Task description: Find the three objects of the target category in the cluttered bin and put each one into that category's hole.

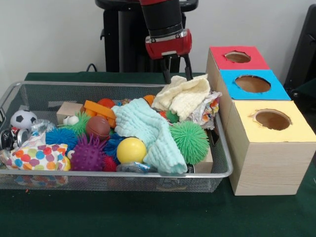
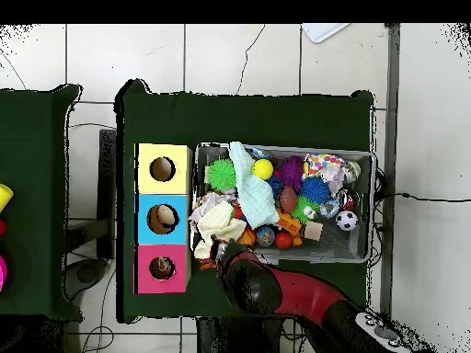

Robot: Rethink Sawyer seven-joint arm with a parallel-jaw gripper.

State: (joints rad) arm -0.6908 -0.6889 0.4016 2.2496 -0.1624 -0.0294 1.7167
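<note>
A wire mesh bin (image 1: 98, 84) holds a heap of toys and cloths. My gripper (image 1: 177, 75) hangs open just behind the bin's back right corner, right above a cream cloth (image 1: 185, 96), with nothing between its fingers. In the overhead view the gripper (image 2: 219, 248) is at the bin's (image 2: 372, 207) lower left corner, over that cream cloth (image 2: 217, 221). Beside the bin stands a wooden box with a red hole (image 1: 237, 57), a blue hole (image 1: 252, 83) and a yellow hole (image 1: 272, 119). From above, something pale shows inside the blue hole (image 2: 163, 218).
In the bin lie a pale teal cloth (image 1: 148, 126), a green spiky ball (image 1: 190, 140), a yellow ball (image 1: 131, 149), a purple spiky ball (image 1: 89, 154), a brown football (image 1: 97, 127), a soccer ball (image 1: 23, 119) and a spotted cloth (image 1: 37, 155).
</note>
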